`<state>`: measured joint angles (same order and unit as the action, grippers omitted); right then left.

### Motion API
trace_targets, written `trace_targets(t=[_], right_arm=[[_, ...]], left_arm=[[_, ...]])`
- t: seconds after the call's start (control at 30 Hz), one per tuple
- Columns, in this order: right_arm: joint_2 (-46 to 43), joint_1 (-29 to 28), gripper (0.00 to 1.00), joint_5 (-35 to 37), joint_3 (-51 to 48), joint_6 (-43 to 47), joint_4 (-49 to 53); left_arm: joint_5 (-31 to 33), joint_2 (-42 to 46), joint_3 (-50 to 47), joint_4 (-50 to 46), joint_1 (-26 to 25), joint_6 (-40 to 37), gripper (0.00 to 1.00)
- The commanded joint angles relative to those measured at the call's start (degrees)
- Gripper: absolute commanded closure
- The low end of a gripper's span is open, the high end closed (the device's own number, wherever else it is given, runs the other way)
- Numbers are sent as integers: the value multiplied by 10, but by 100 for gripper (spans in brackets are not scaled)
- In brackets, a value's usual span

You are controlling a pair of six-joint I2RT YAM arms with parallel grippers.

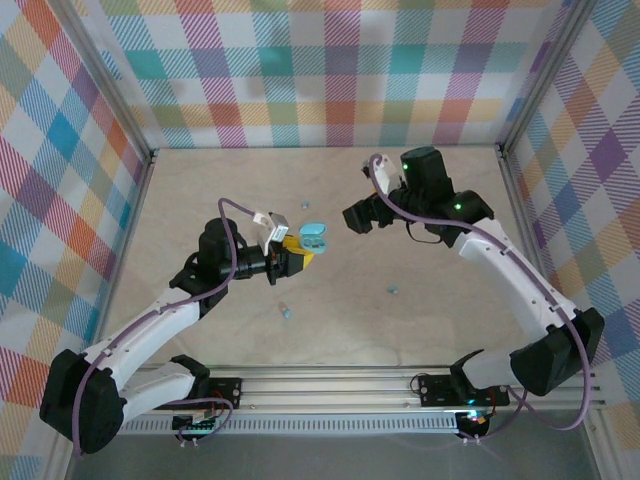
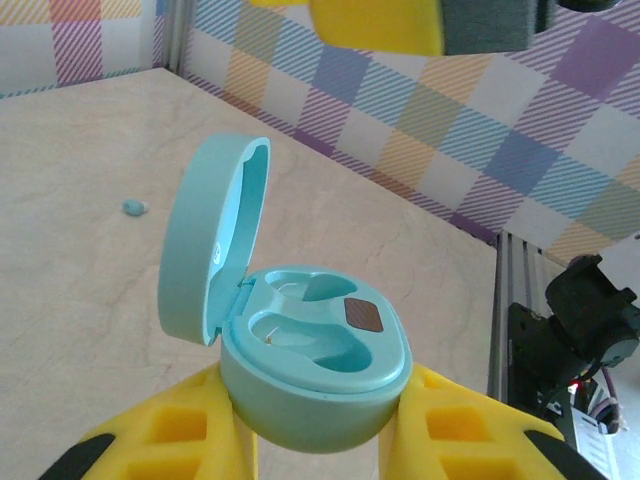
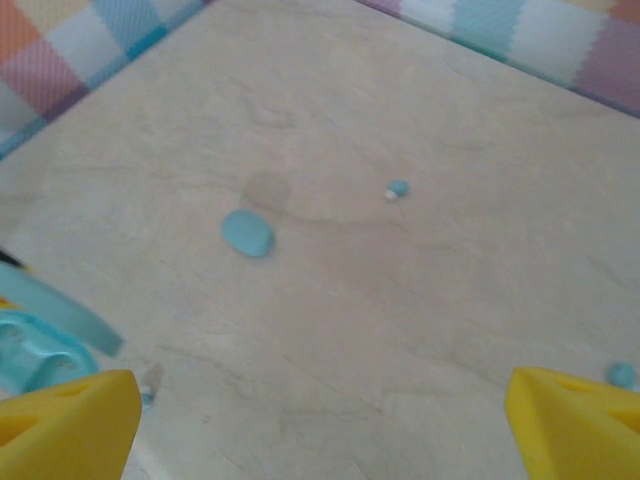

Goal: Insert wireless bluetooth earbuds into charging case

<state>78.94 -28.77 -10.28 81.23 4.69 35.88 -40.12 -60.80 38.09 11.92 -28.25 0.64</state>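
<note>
My left gripper (image 2: 322, 425) (image 1: 297, 250) is shut on the charging case (image 2: 320, 372) (image 1: 314, 238), a mint-blue round box held high above the table between yellow fingers (image 2: 190, 435). Its lid (image 2: 212, 245) stands open and both sockets look empty. Tiny pale blue earbuds lie loose on the table: one earbud (image 1: 285, 311) in front of the left arm, another earbud (image 1: 393, 290) to the right. In the right wrist view an earbud (image 3: 398, 188) lies farther off. My right gripper (image 3: 320, 415) (image 1: 353, 217) hangs open just right of the case, nothing between its fingers.
A larger light blue oval disc (image 3: 247, 233) lies on the beige table (image 1: 330, 190). Another small blue nub (image 3: 622, 375) sits by my right fingertip (image 3: 575, 425). Checked walls enclose the table on three sides; a metal rail (image 1: 330, 385) runs along the near edge.
</note>
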Motion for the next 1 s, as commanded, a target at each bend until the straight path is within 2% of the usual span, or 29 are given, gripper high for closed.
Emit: trace_targets(t=[0.0, 0.17, 0.3, 0.5, 0.63, 0.87, 0.97], right_arm=[[45, 15, 8, 45, 33, -30, 49], [128, 31, 11, 77, 74, -28, 89], [209, 34, 12, 149, 109, -5, 94], [336, 43, 22, 238, 182, 4, 115], [395, 61, 28, 230, 213, -21, 127], [425, 95, 32, 196, 231, -47, 131], [444, 110, 41, 195, 255, -47, 156]], left_arm=[[12, 2, 0, 4, 0, 1, 97], [22, 4, -4, 6, 0, -7, 97], [29, 4, -11, 15, 0, -7, 97], [35, -1, -12, 20, 1, -9, 97], [36, -3, -11, 25, 2, -11, 97], [41, -18, -8, 58, 2, -4, 97], [44, -29, -5, 73, 2, 1, 97]])
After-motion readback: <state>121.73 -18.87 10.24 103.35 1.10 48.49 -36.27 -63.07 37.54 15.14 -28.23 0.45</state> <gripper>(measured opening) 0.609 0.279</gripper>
